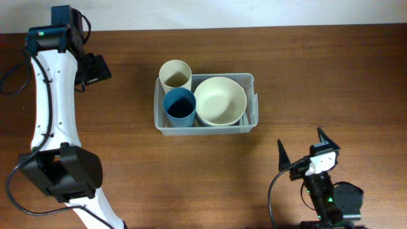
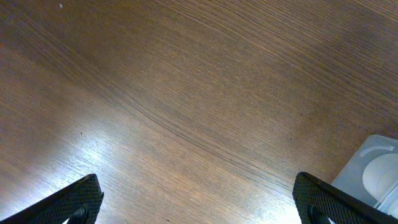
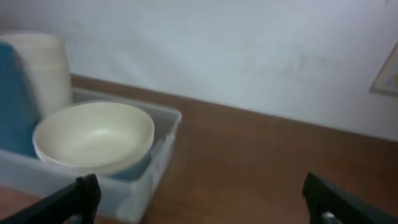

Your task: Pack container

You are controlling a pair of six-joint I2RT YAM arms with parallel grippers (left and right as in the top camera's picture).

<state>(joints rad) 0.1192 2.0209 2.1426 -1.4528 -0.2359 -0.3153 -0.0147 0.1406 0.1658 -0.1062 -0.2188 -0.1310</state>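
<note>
The clear plastic container [image 1: 251, 102] stands mid-table. In it are a cream cup [image 1: 175, 75], a blue cup [image 1: 180, 106] and a cream bowl [image 1: 220, 100] that seems to rest on a blue bowl. My left gripper [image 1: 95, 69] is open and empty at the far left, well away from the container; a corner of the container [image 2: 379, 171] shows at the right of its view. My right gripper [image 1: 304, 156] is open and empty near the front edge, right of the container. Its view shows the container [image 3: 163, 143], the bowl [image 3: 93, 137] and both cups.
A pale wall [image 3: 236, 56] rises behind the table's far edge. Bare wood table [image 1: 318, 76] surrounds the container.
</note>
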